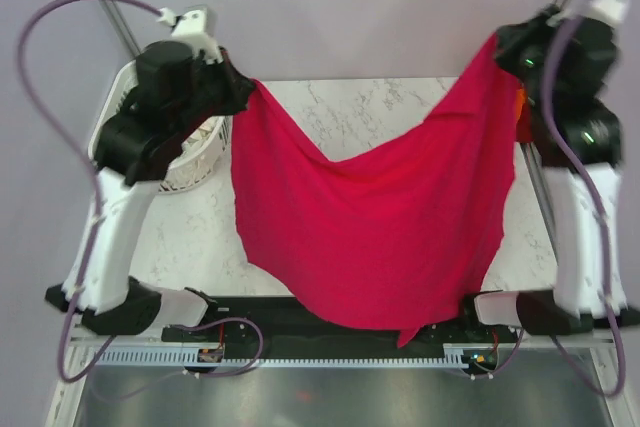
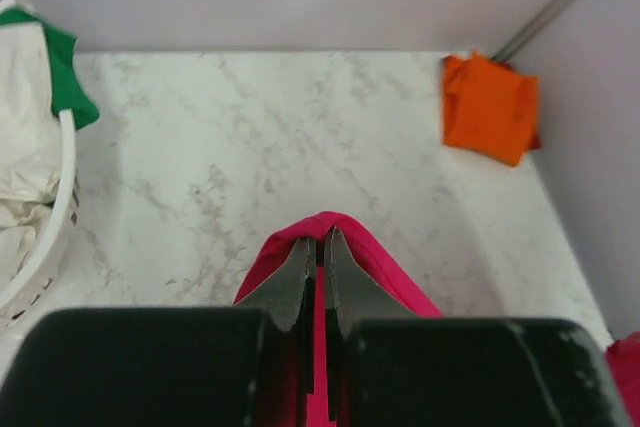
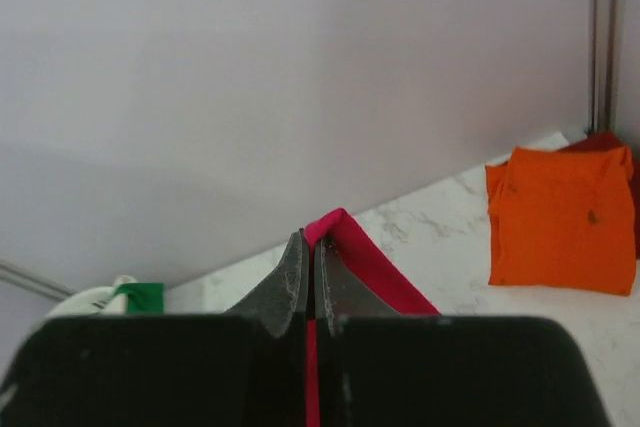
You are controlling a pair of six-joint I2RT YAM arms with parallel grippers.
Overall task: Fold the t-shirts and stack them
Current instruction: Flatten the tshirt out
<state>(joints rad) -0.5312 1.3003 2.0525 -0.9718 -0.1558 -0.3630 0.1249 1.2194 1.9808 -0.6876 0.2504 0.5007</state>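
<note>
Aloft, left tool [image 2: 320, 252] and right tool [image 3: 310, 257] clamp a pink shirt [image 1: 380, 237]; basket [image 1: 200, 162] holds green shirt [image 2: 62, 72], white shirt [image 2: 25, 147].

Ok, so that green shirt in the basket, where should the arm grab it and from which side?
Probably the corner of the green shirt that drapes over the basket rim, coming from above on the table side. That corner sticks out free; the rest is bundled with white cloth.

White slatted basket [image 1: 200, 165] at far left, marbled tabletop [image 1: 350, 115], lilac wall [image 1: 330, 7]
</note>
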